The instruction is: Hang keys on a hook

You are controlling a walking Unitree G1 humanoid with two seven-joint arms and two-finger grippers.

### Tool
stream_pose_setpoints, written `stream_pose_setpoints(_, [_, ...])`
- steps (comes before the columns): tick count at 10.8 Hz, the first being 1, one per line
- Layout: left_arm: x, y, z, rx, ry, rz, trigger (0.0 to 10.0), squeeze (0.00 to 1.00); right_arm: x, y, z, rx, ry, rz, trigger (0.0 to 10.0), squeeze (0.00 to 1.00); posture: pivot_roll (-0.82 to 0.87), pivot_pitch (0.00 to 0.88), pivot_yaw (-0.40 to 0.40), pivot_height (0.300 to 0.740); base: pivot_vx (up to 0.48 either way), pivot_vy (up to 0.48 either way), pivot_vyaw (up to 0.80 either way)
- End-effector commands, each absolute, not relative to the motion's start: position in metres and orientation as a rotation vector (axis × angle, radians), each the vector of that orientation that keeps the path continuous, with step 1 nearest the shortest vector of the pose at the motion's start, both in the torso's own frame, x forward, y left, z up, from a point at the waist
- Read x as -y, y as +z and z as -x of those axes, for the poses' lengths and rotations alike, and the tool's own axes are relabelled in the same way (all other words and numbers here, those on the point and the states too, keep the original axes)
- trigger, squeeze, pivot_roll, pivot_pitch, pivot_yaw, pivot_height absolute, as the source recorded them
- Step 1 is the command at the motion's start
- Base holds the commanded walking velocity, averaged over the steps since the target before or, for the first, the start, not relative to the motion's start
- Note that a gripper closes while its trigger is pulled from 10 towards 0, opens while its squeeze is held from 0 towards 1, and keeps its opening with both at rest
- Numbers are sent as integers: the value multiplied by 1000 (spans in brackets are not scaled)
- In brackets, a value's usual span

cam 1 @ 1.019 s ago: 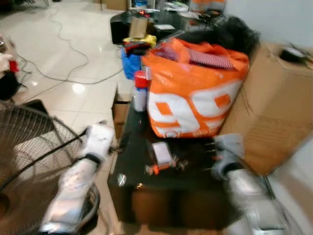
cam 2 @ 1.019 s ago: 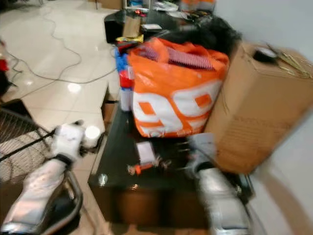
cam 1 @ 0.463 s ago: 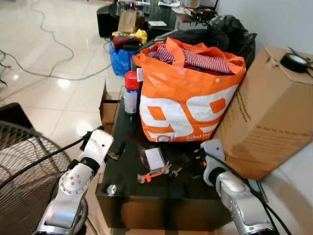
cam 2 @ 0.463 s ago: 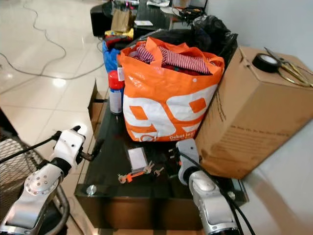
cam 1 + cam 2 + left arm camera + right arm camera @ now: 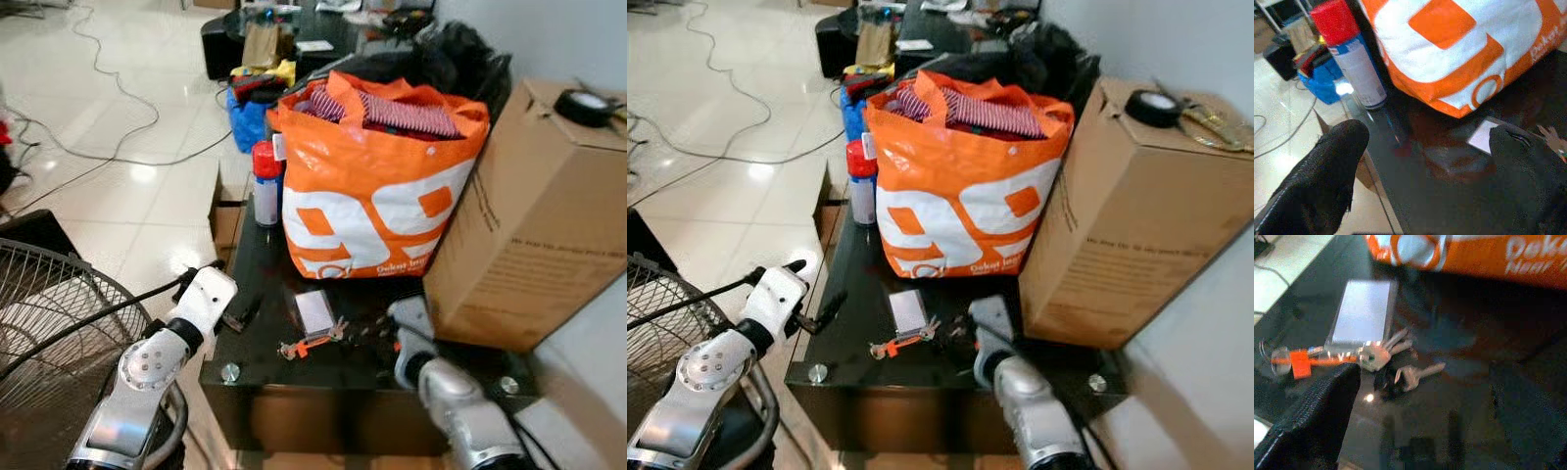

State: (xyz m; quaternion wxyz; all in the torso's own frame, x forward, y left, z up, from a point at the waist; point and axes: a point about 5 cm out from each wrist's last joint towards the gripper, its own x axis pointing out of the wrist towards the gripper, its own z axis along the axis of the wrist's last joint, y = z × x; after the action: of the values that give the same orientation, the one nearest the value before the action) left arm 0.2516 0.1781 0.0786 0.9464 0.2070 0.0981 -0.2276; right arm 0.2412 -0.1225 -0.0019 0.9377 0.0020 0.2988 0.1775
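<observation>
A bunch of keys (image 5: 312, 341) with an orange tag (image 5: 1300, 365) lies on the black glass table (image 5: 263, 262), just in front of a small white card (image 5: 313, 310). My right gripper (image 5: 1422, 376) hovers low over the table right beside the keys, open, with the keys in front of its fingers (image 5: 1322, 416). My left gripper (image 5: 1427, 137) is open at the table's left edge, empty, facing the spray can and the bag.
A full orange shopping bag (image 5: 377, 186) stands behind the keys, with a red-capped spray can (image 5: 265, 184) to its left. On the right stands a big cardboard box (image 5: 529, 225) with a tape roll (image 5: 586, 106) on top. A fan grille (image 5: 49, 333) is close on the left. Cables cross the floor.
The camera has shifted and the picture has sharpened. My right gripper now sits a little nearer the keys. The keys have stayed on the table.
</observation>
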Motion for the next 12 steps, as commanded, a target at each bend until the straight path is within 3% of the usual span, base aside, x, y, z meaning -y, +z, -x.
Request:
stream_pose_setpoints(1, [-176,75,-251,-212,-509,-430,10000,0,122,0,-247,-592,350,11,10000,1000,53,11,-35,740,0,0,0])
stream_pose_setpoints(3, [-180,63,-241,-286,-626,-471,10000,0,110,-4,-255,-590,344,12,10000,1000,44,53,-37,740,0,0,0])
stream_pose_setpoints(4, [-182,61,-237,-319,-693,-482,10000,0,104,-5,-257,-596,359,5,10000,180,37,73,-46,740,0,0,0])
stream_pose_setpoints(5, [-183,58,-233,-349,-751,-498,10000,0,100,-5,-256,-601,382,-10,10000,0,31,88,-52,740,0,0,0])
stream_pose_setpoints(9, [-188,58,-237,-357,-795,-509,10000,0,88,-12,-257,-609,397,23,10000,0,21,130,-60,740,0,0,0])
stream_pose_setpoints(10, [-185,59,-237,-353,-808,-501,10000,0,85,-14,-258,-622,386,14,4824,0,23,135,-58,740,0,0,0])
stream_pose_setpoints(11, [-184,58,-237,-352,-815,-498,10000,0,84,-15,-259,-622,376,-4,3412,0,23,135,-58,740,0,0,0])
stream_pose_setpoints(12, [-181,57,-237,-350,-823,-490,10000,0,82,-14,-261,-618,379,-27,706,0,23,135,-58,740,0,0,0])
